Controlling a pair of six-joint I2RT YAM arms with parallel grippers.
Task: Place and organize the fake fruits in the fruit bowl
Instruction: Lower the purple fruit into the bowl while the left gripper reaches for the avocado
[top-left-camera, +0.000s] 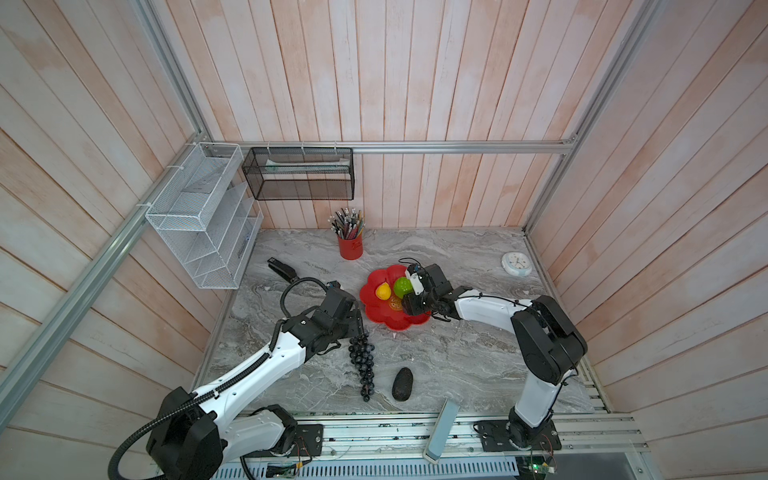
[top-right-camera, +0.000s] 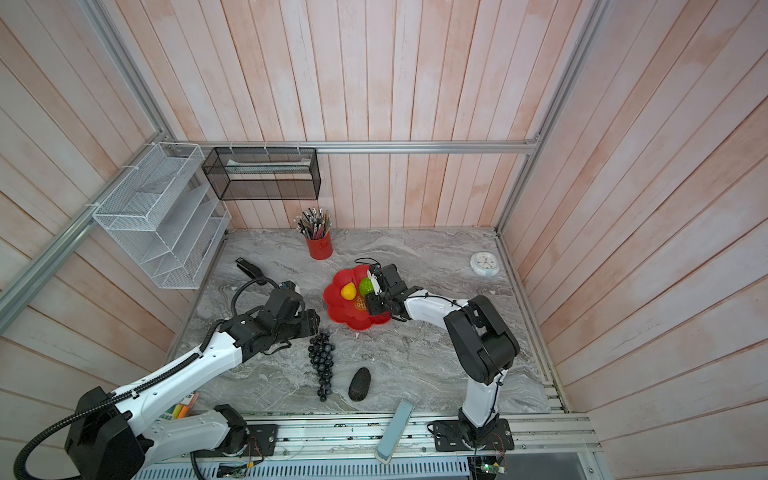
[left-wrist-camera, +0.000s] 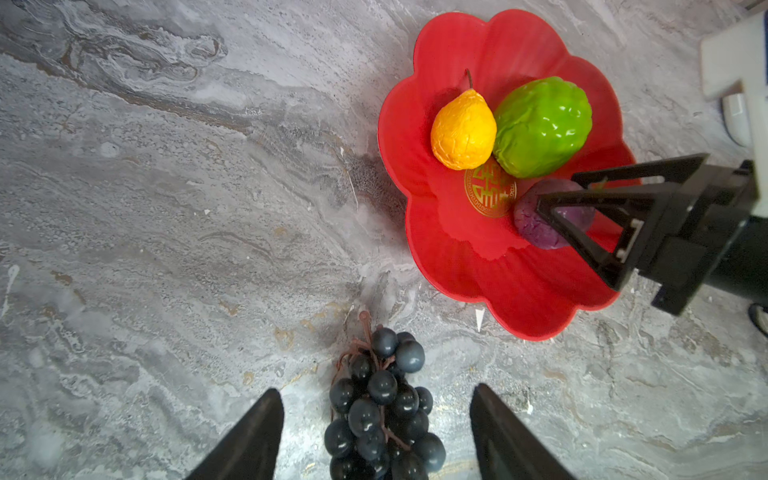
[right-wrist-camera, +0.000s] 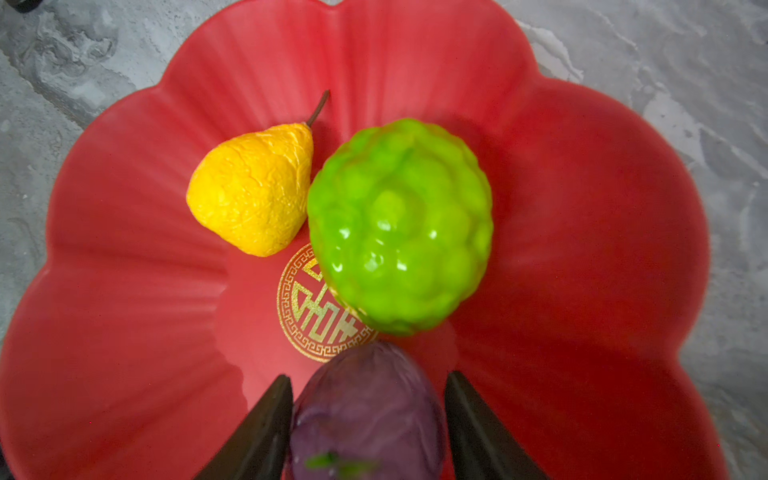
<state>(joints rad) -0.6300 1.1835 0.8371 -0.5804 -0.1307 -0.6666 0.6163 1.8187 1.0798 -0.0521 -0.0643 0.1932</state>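
Inside the glossy red scalloped bowl (right-wrist-camera: 124, 332), lower frame, right fingers (right-wrist-camera: 257, 428) flank the small purple round fruit (right-wrist-camera: 365, 411), clamped or freed I cannot tell, so lifting could drag it out; left fingers (left-wrist-camera: 249, 440) stand apart.

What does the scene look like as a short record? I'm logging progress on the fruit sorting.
inside fruit bowl: yellow pear, green ball, side by side
loose on table: grape bunch, avocado
left arm: left gripper open over grape bunch
right arm: right gripper flanks purple fruit at bowl; grip unclear
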